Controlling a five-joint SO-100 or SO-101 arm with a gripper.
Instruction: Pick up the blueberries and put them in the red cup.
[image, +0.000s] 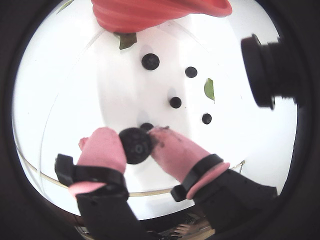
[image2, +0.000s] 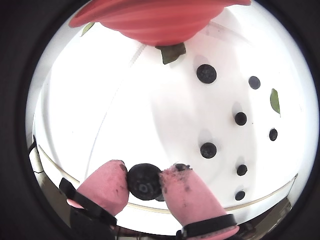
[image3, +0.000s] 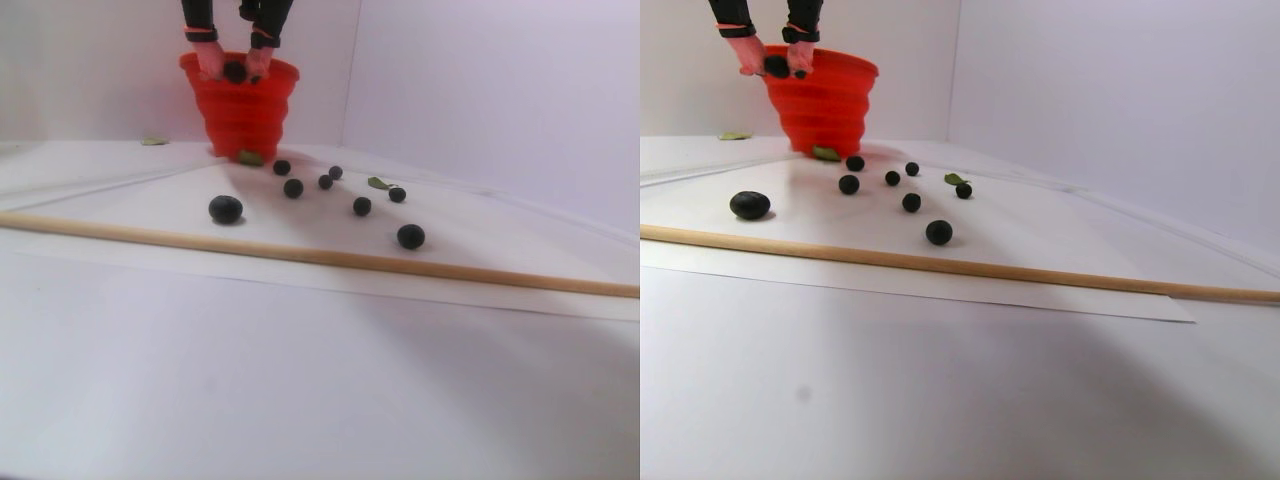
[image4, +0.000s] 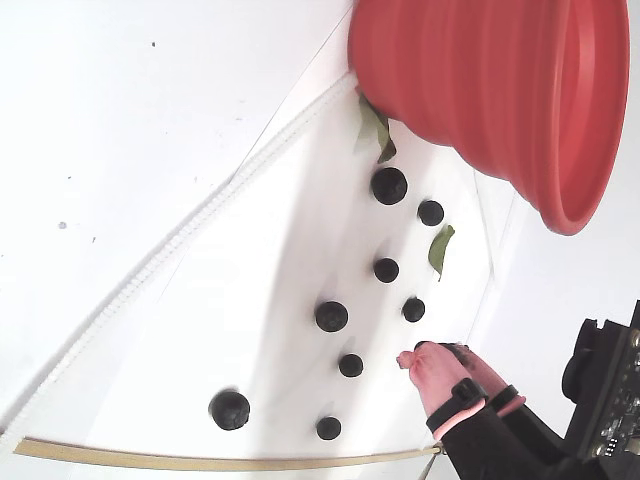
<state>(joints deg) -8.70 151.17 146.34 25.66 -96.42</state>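
Pink fingertips (image: 102, 150) fill the bottom of both wrist views, and your gripper (image: 136, 145) is pinching one blueberry (image: 136, 145) squarely between them. In the stereo pair view that berry (image3: 234, 71) hangs high off the table, level with the rim of the red cup (image3: 241, 112) and in front of it. Down on the white sheet (image3: 180, 205), the other blueberries (image3: 292, 187) lie scattered, well apart from each other. You've got a green leaf (image3: 249, 157) touching the cup's base and a wooden rod (image3: 330, 259) along the sheet's near edge.
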